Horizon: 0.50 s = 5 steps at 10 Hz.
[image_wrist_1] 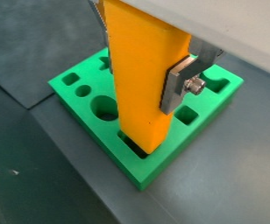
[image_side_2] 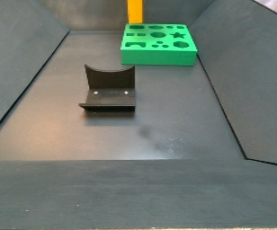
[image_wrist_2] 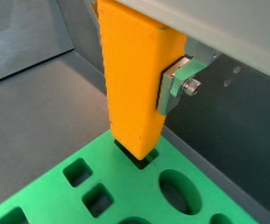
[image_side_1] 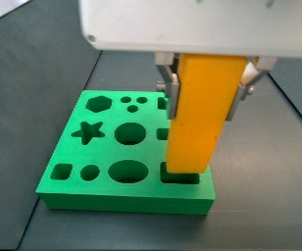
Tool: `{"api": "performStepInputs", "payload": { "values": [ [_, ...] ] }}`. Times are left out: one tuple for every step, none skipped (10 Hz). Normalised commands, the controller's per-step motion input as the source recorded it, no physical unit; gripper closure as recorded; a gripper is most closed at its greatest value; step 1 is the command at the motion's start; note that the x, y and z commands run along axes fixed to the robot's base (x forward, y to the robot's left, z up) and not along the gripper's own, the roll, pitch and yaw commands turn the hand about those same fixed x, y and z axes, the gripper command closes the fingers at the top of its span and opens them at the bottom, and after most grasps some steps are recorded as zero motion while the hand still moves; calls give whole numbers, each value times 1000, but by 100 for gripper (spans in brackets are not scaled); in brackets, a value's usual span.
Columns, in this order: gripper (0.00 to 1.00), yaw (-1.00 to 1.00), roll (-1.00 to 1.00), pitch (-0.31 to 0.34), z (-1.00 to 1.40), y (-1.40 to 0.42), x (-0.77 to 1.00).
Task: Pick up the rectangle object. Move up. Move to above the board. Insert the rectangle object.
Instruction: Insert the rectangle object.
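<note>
Side view: rectangle object upright between gripper jaws, lower end just above board hole.

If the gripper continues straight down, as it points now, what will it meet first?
The gripper, shut on the rectangle object, hangs above the board. The object's lower end is just above a rectangular hole near the board's edge, so it probably slides in; the fingers would meet the board's top last.

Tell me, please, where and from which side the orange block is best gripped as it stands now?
High on its flat side faces, from above: the block stands upright with its bottom end just above a rectangular hole in the green board. The gripper already clamps it there.
</note>
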Motion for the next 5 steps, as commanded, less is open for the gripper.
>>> {"api": "performStepInputs", "payload": {
  "values": [
    [100,0,0,0,-37,0,0],
    [100,0,77,0,-183,0,-49],
    [100,26,76,0,-217,0,-100],
    [100,26,36,0,-189,0,-74],
    [100,23,1,0,-154,0,-26]
  ]
}}
